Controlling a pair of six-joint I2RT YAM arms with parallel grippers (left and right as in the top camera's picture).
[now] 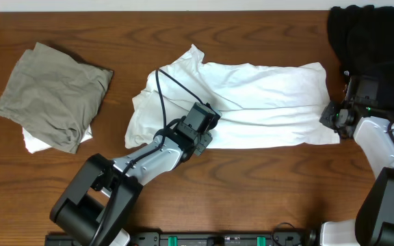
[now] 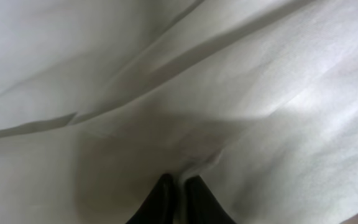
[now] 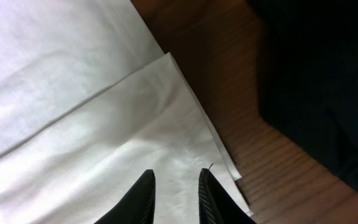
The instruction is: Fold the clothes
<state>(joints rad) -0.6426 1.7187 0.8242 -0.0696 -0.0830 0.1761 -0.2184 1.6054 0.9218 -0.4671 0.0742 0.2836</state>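
The white T-shirt (image 1: 265, 96) lies across the middle of the table, its lower part folded up into a long band. My left gripper (image 1: 209, 121) rests on the shirt's lower left part. In the left wrist view white cloth (image 2: 229, 74) fills the frame, and the left gripper (image 2: 179, 179) is shut on a small pinch of it. My right gripper (image 1: 328, 116) sits at the shirt's right edge. In the right wrist view it (image 3: 176, 173) hovers over the layered corner of the shirt (image 3: 73, 93), fingers slightly apart with flat cloth showing between them.
A folded olive-grey garment (image 1: 53, 96) lies at the left on a bit of white cloth (image 1: 36, 142). A black garment (image 1: 361, 31) is piled at the top right, close behind the right arm. Bare wooden table (image 1: 265, 191) runs along the front.
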